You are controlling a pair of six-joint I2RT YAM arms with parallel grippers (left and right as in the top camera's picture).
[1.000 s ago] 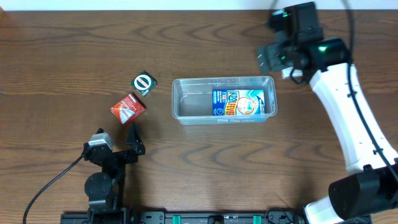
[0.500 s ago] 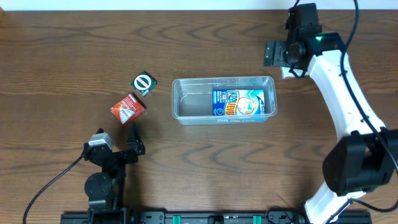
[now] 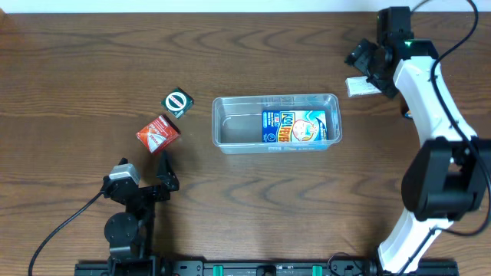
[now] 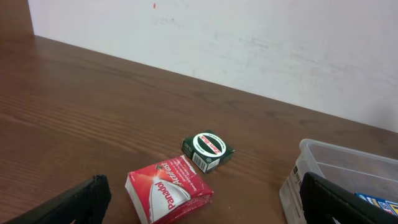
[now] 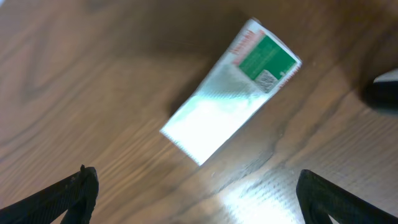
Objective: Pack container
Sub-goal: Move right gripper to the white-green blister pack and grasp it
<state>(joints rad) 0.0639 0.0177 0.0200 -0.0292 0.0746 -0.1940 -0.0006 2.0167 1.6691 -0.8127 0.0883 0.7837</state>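
Observation:
The clear plastic container (image 3: 226, 123) sits mid-table with a blue-and-orange packet (image 3: 299, 126) lying in it; its corner shows in the left wrist view (image 4: 311, 158). A red Panadol box (image 3: 158, 131) (image 4: 168, 190) and a small dark green box (image 3: 177, 103) (image 4: 208, 148) lie left of it. A white-and-green box (image 3: 359, 86) (image 5: 230, 90) lies on the table right of the container. My right gripper (image 3: 367, 60) (image 5: 196, 196) is open and empty above that box. My left gripper (image 3: 165, 172) (image 4: 199, 205) is open and empty, raised, near the Panadol box.
The wooden table (image 3: 77, 61) reaches a white wall (image 4: 249, 37) at the back. The right arm (image 3: 430, 115) stretches along the right side. The left arm's base (image 3: 126, 222) is at the front left.
My right gripper has swung right and down, from over the container's right end to above the white-and-green box. The left arm has not moved.

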